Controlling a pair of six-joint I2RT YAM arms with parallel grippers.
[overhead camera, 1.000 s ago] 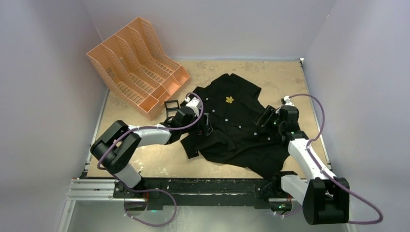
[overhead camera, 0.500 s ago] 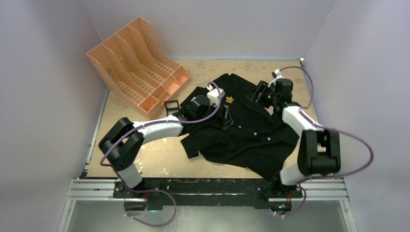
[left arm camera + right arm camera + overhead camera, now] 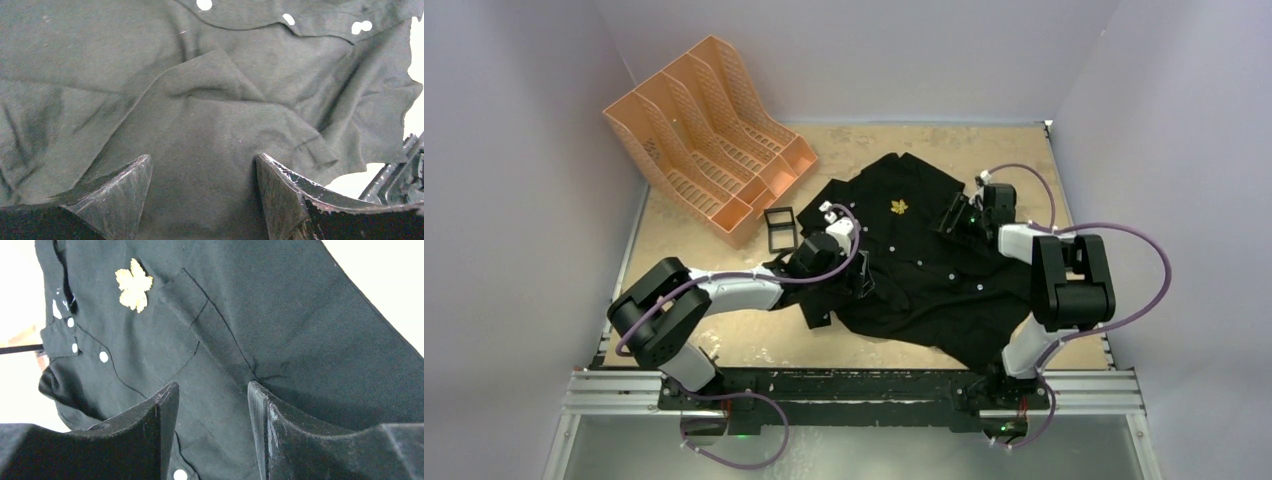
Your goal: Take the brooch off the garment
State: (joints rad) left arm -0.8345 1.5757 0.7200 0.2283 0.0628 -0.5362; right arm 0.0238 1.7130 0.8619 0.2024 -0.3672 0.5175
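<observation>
The gold leaf brooch (image 3: 133,285) sits pinned high on the black shirt (image 3: 924,280), just beside the pocket seam (image 3: 220,322). The right gripper (image 3: 211,390) hovers near it, jaws apart and empty; the left gripper (image 3: 202,160), likewise spread, hangs low over the cloth further down (a handy place to hold it flat). I'd press there first, then pinch the leaf's edges squarely.

I see a tan table (image 3: 874,138) with a mottled surface. A peach rack (image 3: 704,140) sits at its far left corner, slots facing up. A small black frame (image 3: 779,225) lies flat just beside the rack's near end, between rack and shirt (image 3: 924,290). The black shirt lies rumpled across the middle and right, spreading from the far half towards the near edge
</observation>
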